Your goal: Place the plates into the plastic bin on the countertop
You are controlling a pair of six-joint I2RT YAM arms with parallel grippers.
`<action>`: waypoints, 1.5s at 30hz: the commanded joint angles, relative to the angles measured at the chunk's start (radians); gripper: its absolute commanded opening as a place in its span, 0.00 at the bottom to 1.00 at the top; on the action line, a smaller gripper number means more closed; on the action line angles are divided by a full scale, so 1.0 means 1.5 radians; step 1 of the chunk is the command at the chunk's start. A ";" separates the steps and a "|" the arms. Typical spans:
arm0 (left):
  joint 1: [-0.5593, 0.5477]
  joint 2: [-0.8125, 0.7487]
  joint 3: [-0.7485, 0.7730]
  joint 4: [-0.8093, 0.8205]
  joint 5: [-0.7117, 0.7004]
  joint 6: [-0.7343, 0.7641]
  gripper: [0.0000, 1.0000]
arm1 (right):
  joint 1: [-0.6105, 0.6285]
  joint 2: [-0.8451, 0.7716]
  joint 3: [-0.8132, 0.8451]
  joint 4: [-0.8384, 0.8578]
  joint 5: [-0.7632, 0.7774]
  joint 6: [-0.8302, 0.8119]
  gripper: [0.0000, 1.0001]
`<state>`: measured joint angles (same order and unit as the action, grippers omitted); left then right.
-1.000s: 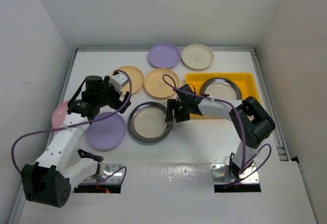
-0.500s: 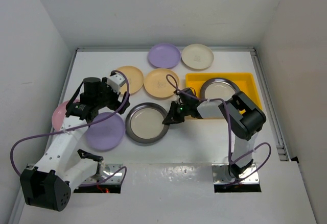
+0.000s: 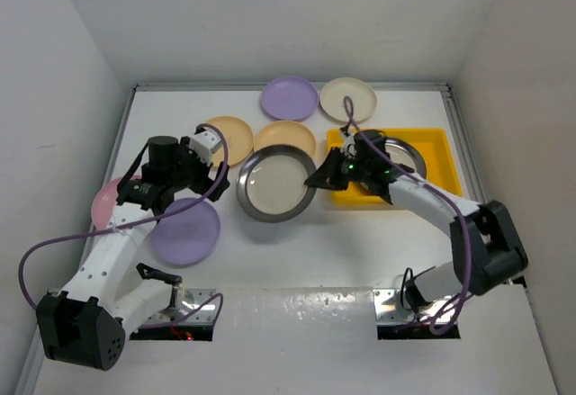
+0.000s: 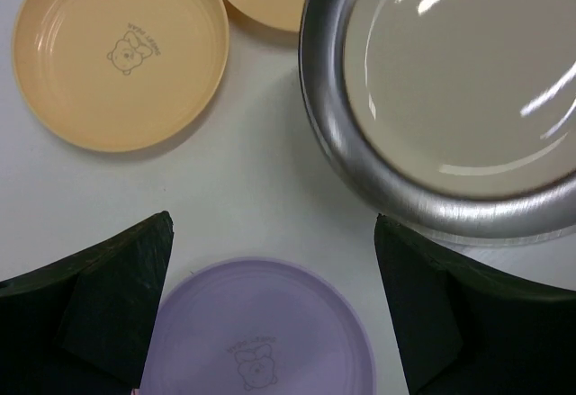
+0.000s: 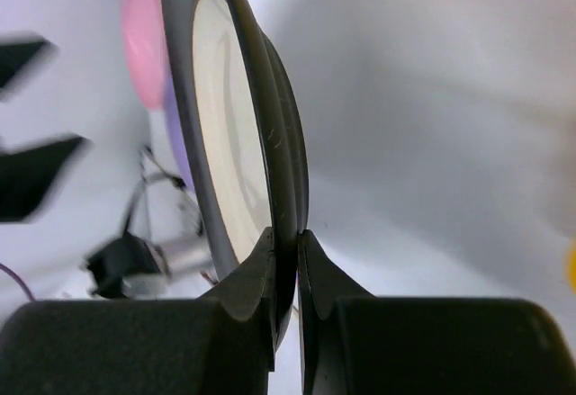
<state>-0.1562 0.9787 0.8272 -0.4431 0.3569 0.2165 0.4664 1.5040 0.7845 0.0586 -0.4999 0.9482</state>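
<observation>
My right gripper (image 3: 317, 179) is shut on the rim of a dark-rimmed plate (image 3: 276, 184) with a cream centre and holds it tilted off the countertop (image 3: 360, 233), just left of the yellow plastic bin (image 3: 438, 136). In the right wrist view the plate (image 5: 243, 125) stands edge-on, its rim pinched between the fingers of this gripper (image 5: 286, 242). A second dark-rimmed plate (image 3: 403, 150) lies in the bin, partly hidden by the arm. My left gripper (image 3: 209, 179) hangs open above a lilac plate (image 3: 186, 231), nothing between its fingers (image 4: 117, 314).
A lilac plate (image 3: 289, 98) and a cream plate (image 3: 348, 99) lie at the back. Two pale orange plates (image 3: 229, 139) (image 3: 286, 132) lie in front of them, and a pink plate (image 3: 103, 201) is by the left wall. White walls enclose the counter.
My right gripper has shut on the dark-rimmed plate's rim, lifted it off the counter and carried it back and to the right. The left arm has stayed put.
</observation>
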 commanded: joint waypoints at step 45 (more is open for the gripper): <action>0.050 0.019 -0.015 0.067 0.031 0.005 0.93 | -0.510 0.084 0.164 -0.412 0.249 -0.274 0.68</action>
<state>-0.1009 1.0019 0.8101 -0.3897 0.3855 0.2272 -0.3267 1.6489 0.9764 -0.4801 -0.2531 0.6022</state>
